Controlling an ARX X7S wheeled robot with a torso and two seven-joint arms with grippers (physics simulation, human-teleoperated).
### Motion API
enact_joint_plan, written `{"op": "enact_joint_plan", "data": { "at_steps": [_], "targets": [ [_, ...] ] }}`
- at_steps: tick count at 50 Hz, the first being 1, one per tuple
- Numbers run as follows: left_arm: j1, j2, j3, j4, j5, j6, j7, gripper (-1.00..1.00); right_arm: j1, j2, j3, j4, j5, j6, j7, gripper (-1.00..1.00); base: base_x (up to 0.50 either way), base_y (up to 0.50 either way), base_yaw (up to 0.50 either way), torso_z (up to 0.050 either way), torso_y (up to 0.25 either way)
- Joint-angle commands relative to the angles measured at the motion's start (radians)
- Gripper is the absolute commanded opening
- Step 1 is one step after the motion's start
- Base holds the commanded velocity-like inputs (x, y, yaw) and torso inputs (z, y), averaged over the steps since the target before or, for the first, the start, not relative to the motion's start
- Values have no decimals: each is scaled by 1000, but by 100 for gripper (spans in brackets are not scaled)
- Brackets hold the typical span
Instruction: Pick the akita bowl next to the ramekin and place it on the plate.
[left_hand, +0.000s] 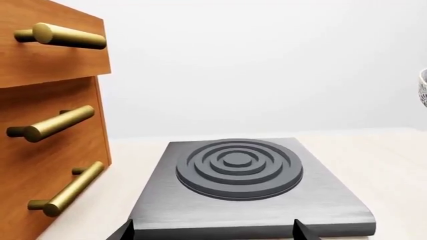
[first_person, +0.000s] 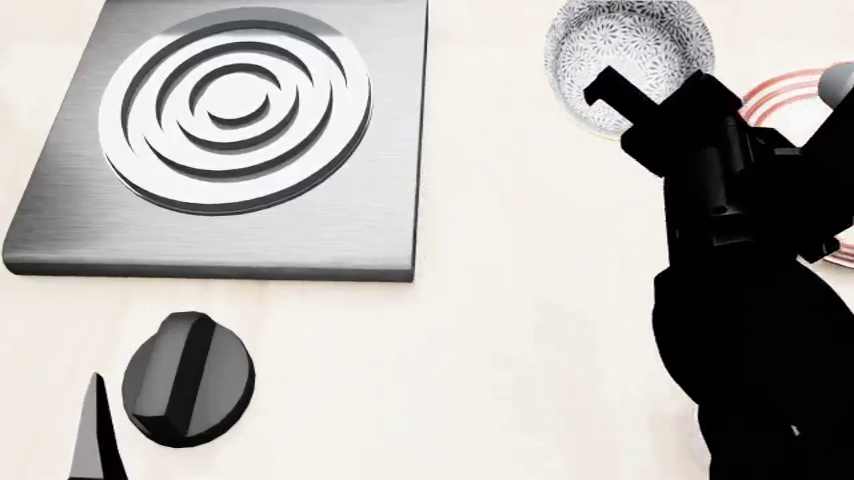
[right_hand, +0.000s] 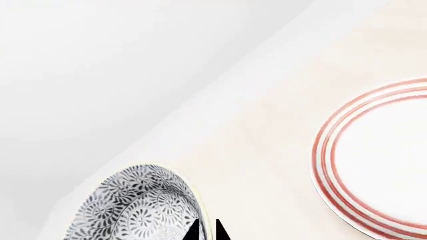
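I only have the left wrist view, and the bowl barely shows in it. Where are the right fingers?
Observer: The right gripper is at the bowl's rim. In the right wrist view it seems to have one finger on each side of the rim.
Operator: Is anything on the plate?
Observer: The part of the plate that view shows is bare. The plate lies apart from the bowl.
Operator: Does the head view show the whole plate?
Observer: No, the right arm covers much of it there.
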Motion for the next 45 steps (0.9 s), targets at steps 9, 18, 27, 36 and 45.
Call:
{"op": "enact_joint_plan", "data": {
  "at_steps": [9, 18, 27, 36, 45],
  "targets": [
    [-4, -3, 1, -7, -4, 4, -4, 100, 41, 39, 41, 51, -2, -30, 13, -100, 0, 0, 0, 0, 0],
    [-6, -5, -1, -5, -15, 1, -5, 100, 54, 67, 54, 58, 5, -10, 37, -100, 0, 0, 0, 0, 0],
    [-4, -7, 3, -7, -13, 5, -6, 100, 79, 90, 57, 97, -2, -1, 50, -100, 0, 0, 0, 0, 0],
    [-7, -6, 8, -14, -11, 6, -6, 100, 95, 111, 72, 133, -7, -10, 53, -100, 0, 0, 0, 0, 1],
    [-8, -8, 9, -17, -11, 9, -8, 100, 103, 127, 85, 149, -6, -13, 59, -100, 0, 0, 0, 0, 0]
  ]
}}
